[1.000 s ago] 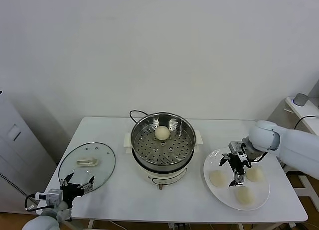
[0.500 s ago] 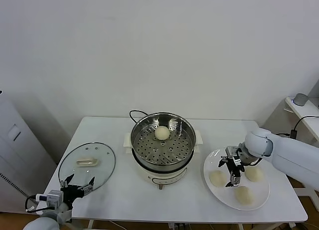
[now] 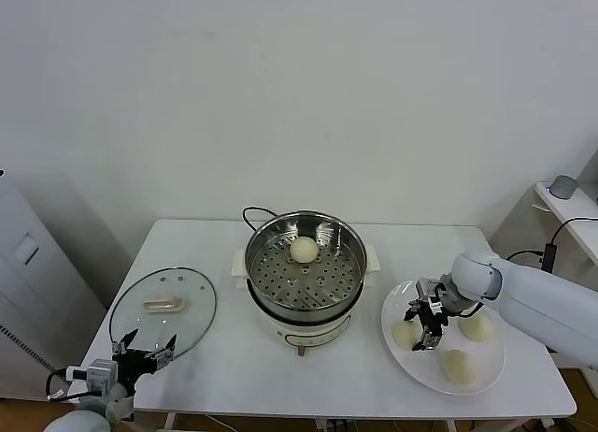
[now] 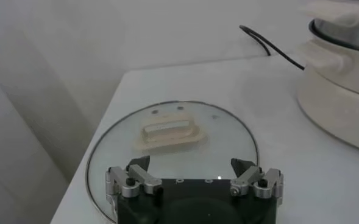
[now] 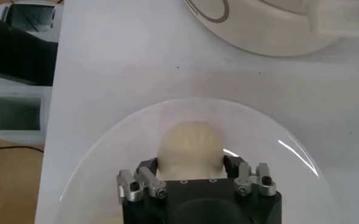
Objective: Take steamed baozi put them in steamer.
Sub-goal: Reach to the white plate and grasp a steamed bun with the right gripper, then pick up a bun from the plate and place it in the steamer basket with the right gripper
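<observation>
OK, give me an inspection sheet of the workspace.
Surface: white table.
Job's things: one baozi in the steamer; three on the plate, one between the right gripper's fingers.
Clutter: glass lid flat on the table.
Grippers: right gripper closing around that plate baozi; left gripper open, parked at the lid's near edge.
Cables: black cord behind the steamer.
Surroundings: white wall; side table at right.

A test room or lab is indicated rather than a home kitchen: a plain white tabletop (image 3: 224,357) is set against a bare white wall (image 3: 299,95), and cooking ware is laid out without any kitchen fittings.
</observation>
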